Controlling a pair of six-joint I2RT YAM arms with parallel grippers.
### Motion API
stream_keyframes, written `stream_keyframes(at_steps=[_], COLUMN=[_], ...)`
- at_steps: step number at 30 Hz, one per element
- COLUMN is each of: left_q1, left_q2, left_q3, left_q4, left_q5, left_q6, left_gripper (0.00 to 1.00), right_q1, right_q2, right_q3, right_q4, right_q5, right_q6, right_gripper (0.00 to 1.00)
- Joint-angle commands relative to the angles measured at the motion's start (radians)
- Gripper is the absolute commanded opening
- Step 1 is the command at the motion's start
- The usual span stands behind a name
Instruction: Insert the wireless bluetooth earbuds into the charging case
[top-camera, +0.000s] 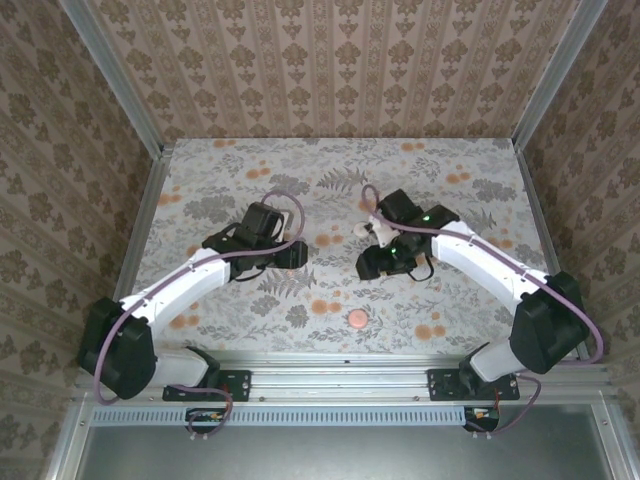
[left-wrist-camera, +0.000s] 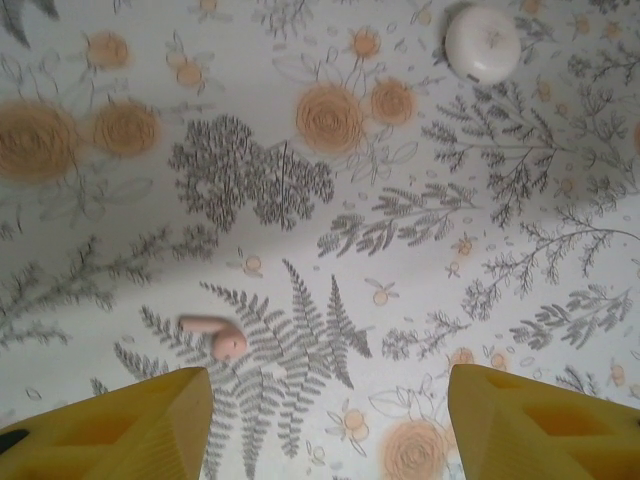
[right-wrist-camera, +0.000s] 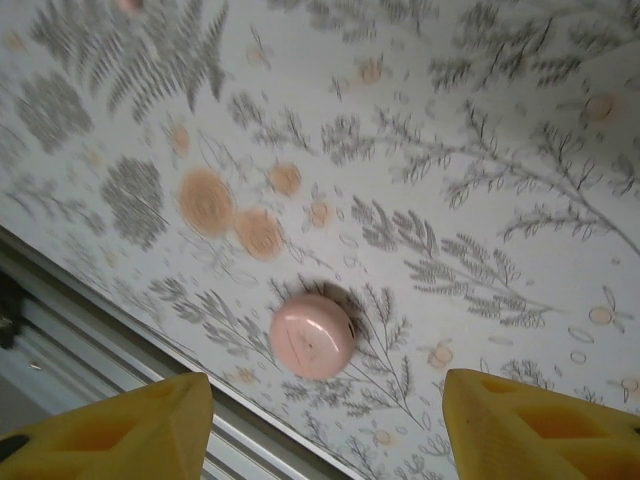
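- A metal rail (top-camera: 340, 360) runs along the table's near edge, with both arm bases bolted to it on the near side of the round pink disc (top-camera: 356, 320).
- The round pink disc lies flat on the floral table cover (top-camera: 470, 160), a short way in from the rail and roughly midway between the two arms. Nothing touches it.
- The right gripper (right-wrist-camera: 325, 385) hangs above the cover just behind the pink disc and a little to its right. Its yellow fingers (right-wrist-camera: 540, 425) are spread wide with nothing between them, and the disc sits on the cloth below the gap.
- The left gripper (left-wrist-camera: 328, 385) is behind the pink disc and off to its left, low over the cover. Its yellow fingers (left-wrist-camera: 120, 430) also stand well apart and hold nothing.
- The wireless bluetooth earbud (left-wrist-camera: 215, 337), a tiny pale pink piece, lies on its side on a printed fern. It is just ahead of the left gripper's left fingertip, not touching it, and farther back and to the left of the pink disc.
- A round white disc (left-wrist-camera: 483, 43) rests on the cover, also back from the pink disc and well apart from the earbud.
- Patterned walls (top-camera: 330, 60) close off the table on the far side of the pink disc.
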Motion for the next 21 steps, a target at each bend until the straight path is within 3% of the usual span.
stream_keyframes(at_steps=[1, 10, 21], left_q1=[0.036, 0.145, 0.243], left_q2=[0.013, 0.011, -0.069], left_q3=[0.017, -0.037, -0.103], left_q4=[-0.066, -0.079, -0.107], left_q5=[0.083, 0.108, 0.117], left_q6=[-0.045, -0.07, -0.058], left_gripper=[0.64, 0.64, 0.63], right_q1=[0.072, 0.237, 0.303], right_q2=[0.06, 0.22, 0.324], right_q3=[-0.001, -0.002, 0.02], right_q4=[-0.12, -0.06, -0.005], right_q5=[0.164, 0.163, 0.21], right_q6=[-0.019, -0.064, -0.086], right_gripper=[0.66, 0.72, 0.72])
